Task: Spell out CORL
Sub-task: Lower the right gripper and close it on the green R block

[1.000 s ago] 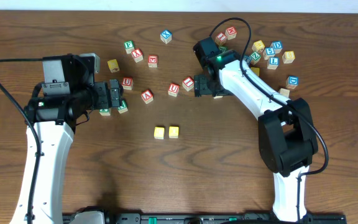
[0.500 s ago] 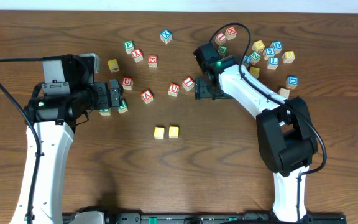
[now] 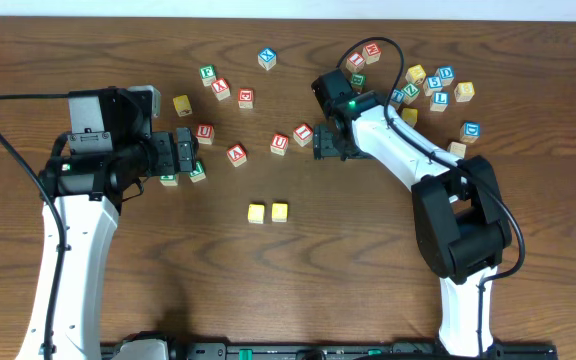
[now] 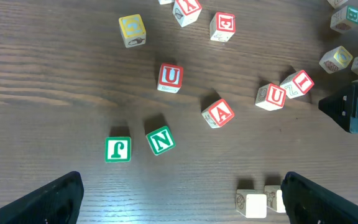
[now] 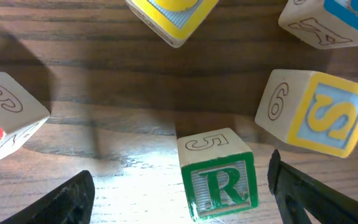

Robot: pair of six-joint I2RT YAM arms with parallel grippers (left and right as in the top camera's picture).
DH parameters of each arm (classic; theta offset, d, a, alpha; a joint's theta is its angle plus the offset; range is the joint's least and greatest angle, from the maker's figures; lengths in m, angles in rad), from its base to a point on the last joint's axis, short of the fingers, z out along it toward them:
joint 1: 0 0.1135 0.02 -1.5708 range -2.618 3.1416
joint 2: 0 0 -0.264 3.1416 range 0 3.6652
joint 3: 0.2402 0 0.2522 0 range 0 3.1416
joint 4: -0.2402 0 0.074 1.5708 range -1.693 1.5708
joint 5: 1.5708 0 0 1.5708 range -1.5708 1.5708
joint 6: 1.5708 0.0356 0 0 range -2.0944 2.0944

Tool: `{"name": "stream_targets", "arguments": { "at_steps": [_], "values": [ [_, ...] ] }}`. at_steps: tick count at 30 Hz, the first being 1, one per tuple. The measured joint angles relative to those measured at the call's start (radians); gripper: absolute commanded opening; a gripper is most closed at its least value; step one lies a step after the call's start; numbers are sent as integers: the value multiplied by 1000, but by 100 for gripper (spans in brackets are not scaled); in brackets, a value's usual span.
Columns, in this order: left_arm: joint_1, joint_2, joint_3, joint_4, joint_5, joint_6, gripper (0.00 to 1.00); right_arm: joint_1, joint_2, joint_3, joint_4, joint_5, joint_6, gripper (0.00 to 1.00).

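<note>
Showing a green R, the wooden cube (image 5: 219, 180) carries an outlined 5.

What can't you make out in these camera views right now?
Overhead: the white wooden cube with a green R sits under the right gripper, hidden.
Overhead: the two yellow wooden cubes at the centre are too small to read.
Right wrist: the yellow-faced wooden cube at the top is cut off by the frame edge, letter unreadable.
</note>
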Motion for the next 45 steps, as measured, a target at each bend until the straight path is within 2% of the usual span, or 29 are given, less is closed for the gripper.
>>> {"name": "stream_targets", "arguments": {
  "at_steps": [5, 8, 9, 14, 20, 25, 39, 45],
  "values": [
    [0, 0, 0, 0, 0, 0, 100, 0, 0, -18, 13, 0, 0, 84],
    [0, 0, 0, 0, 0, 0, 100, 0, 0, -18, 16, 0, -1, 79],
    [0, 0, 0, 0, 0, 0, 100, 0, 0, -18, 16, 0, -1, 71],
    [0, 0, 0, 0, 0, 0, 100, 0, 0, -18, 22, 0, -1, 54],
    [0, 0, 0, 0, 0, 0, 100, 0, 0, -18, 23, 0, 1, 28],
    [0, 0, 0, 0, 0, 0, 100, 0, 0, -18, 23, 0, 0, 18],
    [0, 0, 0, 0, 0, 0, 100, 0, 0, -18, 26, 0, 0, 13],
    [0, 0, 0, 0, 0, 0, 100, 0, 0, 4, -45, -11, 0, 14]
  ]
}}
